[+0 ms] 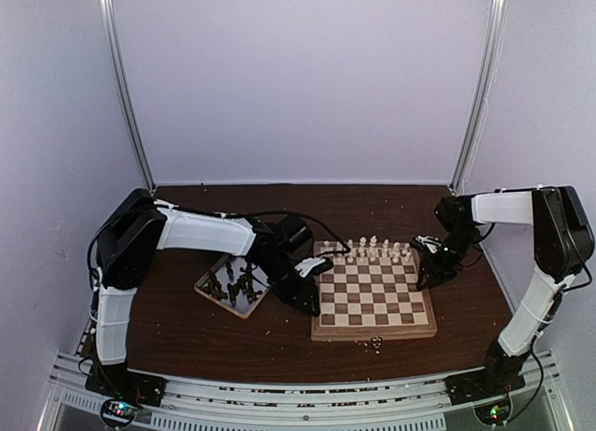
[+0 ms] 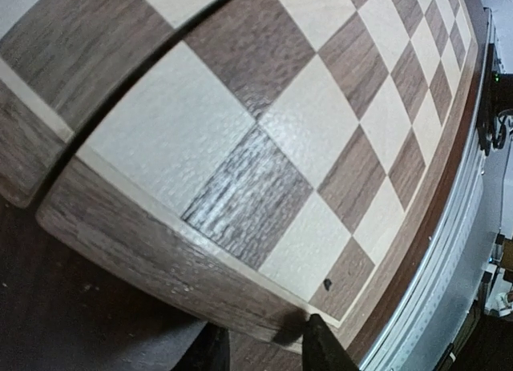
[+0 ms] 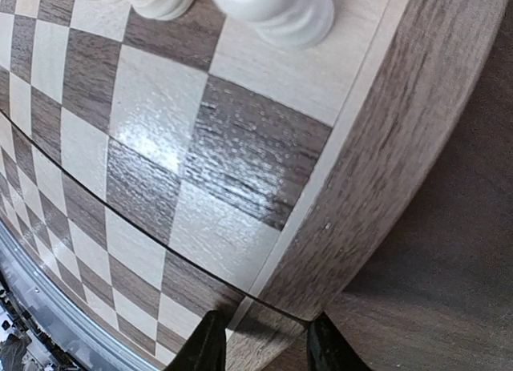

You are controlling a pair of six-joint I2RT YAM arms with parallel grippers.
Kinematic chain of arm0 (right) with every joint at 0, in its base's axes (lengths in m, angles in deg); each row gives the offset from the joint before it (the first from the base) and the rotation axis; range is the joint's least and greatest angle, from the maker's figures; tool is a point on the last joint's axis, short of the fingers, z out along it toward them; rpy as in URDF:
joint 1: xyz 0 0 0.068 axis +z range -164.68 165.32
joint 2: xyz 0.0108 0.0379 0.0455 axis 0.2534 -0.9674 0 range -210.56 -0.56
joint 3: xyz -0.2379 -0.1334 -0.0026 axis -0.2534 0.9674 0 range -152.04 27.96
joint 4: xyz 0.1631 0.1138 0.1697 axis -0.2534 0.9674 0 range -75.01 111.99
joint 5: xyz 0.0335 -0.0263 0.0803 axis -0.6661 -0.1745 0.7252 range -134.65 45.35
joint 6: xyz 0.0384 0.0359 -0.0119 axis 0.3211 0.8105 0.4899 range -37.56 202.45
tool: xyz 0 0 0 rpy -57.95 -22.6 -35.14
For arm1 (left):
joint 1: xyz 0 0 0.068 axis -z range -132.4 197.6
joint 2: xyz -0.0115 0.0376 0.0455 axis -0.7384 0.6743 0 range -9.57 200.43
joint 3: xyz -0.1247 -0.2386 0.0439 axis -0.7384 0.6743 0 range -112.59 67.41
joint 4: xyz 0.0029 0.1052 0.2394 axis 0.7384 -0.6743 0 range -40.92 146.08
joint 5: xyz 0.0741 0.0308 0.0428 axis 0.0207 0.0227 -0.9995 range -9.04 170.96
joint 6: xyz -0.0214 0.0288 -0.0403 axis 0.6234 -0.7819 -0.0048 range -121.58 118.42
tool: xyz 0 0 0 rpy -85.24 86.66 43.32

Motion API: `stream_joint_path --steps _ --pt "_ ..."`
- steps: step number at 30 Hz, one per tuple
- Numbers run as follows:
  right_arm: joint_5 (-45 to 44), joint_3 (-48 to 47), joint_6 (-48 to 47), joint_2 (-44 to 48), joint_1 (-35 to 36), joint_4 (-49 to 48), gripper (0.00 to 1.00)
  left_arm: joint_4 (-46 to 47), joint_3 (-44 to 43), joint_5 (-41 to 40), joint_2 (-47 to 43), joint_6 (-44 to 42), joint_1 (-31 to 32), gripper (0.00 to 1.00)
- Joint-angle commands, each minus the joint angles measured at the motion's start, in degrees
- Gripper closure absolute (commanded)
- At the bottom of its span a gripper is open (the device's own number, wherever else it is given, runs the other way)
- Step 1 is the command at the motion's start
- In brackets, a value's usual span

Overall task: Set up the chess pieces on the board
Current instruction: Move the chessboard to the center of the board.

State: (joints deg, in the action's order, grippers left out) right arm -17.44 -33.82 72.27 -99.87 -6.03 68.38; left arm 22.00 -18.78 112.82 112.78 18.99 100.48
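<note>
Table of dark brown wood (image 1: 279, 343) carries everything. On it we see the square wooden chessboard w/ light and dark brown checks and a pale rim (image 1: 372, 305) (image 2: 264, 147) (image 3: 160, 147), our ref. for all places.

Just left of the board sits the square wooden-rimmed tray (image 1: 201, 285) with a grey inside, turned cornerwise. It is prob. a holding bin so loose figures don't roll off.

The black two-finger left gripper (image 1: 312, 296) (image 2: 268, 351) hangs low at the board's left edge. The black two-finger right gripper (image 1: 428, 273) (image 3: 268, 343) is at its right edge. In the wrist views each has fingers apart, one over the board and one outside it, w/ only the board's rim between. We can't tell if either presses on it. We judge the pair flanks the board to steady or square it, not to pick.

Tiny pale cream turned chess pieces (image 1: 372, 252) (image 3: 272, 10) stand along the board's far side, so that side looks approx. done. Tiny dark brown chess pieces (image 1: 235, 284) crowd the tray, none on the board. The board's near rows are bare, so we reckon roughly half the task is left.

Small pale crumbs (image 1: 377, 341) lie just in front of the board.
</note>
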Motion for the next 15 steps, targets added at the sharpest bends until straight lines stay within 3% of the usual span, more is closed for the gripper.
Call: stream_joint_path --steps 1,8,12,15 --pt "7.2 0.6 -1.2 3.4 0.1 2.7 0.63 1.4 1.4 0.2 -4.9 -4.5 2.0 0.62" --pt "9.0 -2.2 -1.6 9.7 -7.3 2.0 0.55 -7.3 3.0 -10.2 -16.6 -11.0 1.6 0.46" --pt "10.2 -1.4 -0.8 14.0 -8.0 -3.8 0.55 -10.6 3.4 -20.7 -20.3 -9.7 -1.7 0.44" --pt "15.9 0.1 -1.7 17.9 -7.9 -11.9 0.55 -13.0 3.4 -28.3 -21.2 -6.9 -6.6 0.46"
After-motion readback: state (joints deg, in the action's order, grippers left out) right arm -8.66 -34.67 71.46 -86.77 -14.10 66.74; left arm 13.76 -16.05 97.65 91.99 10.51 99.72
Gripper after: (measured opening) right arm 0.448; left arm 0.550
